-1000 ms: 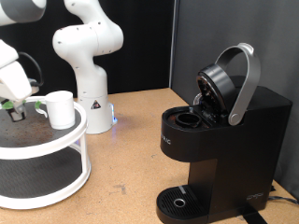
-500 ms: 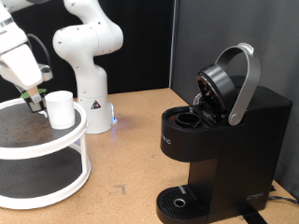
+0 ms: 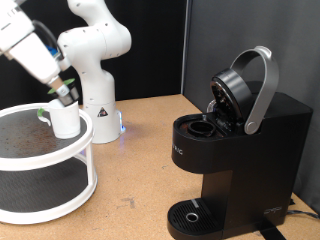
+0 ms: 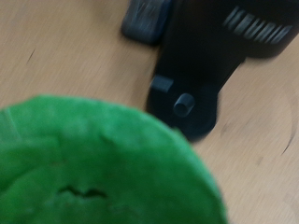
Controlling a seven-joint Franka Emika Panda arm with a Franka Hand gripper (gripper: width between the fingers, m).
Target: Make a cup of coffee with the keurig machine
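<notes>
Gripper (image 3: 62, 93) hangs just above the white cup (image 3: 65, 119) on the round shelf (image 3: 60, 152); its jaws pinch a green-topped pod (image 4: 93, 163). The pod could slip and fall. Far right, the black keurig machine (image 3: 235, 150) stands on the bench (image 3: 140, 170), lid up.

**Stand at the exterior view's left, machine at its right**

The cup (image 3: 65, 118) sits on the top tier of the stand (image 3: 45, 190). The gripper (image 3: 62, 94) hangs just above the cup. Behind them is the arm base (image 3: 97, 70). The keurig machine (image 3: 240, 150) stands well apart, lid (image 3: 245, 88) raised.
</notes>
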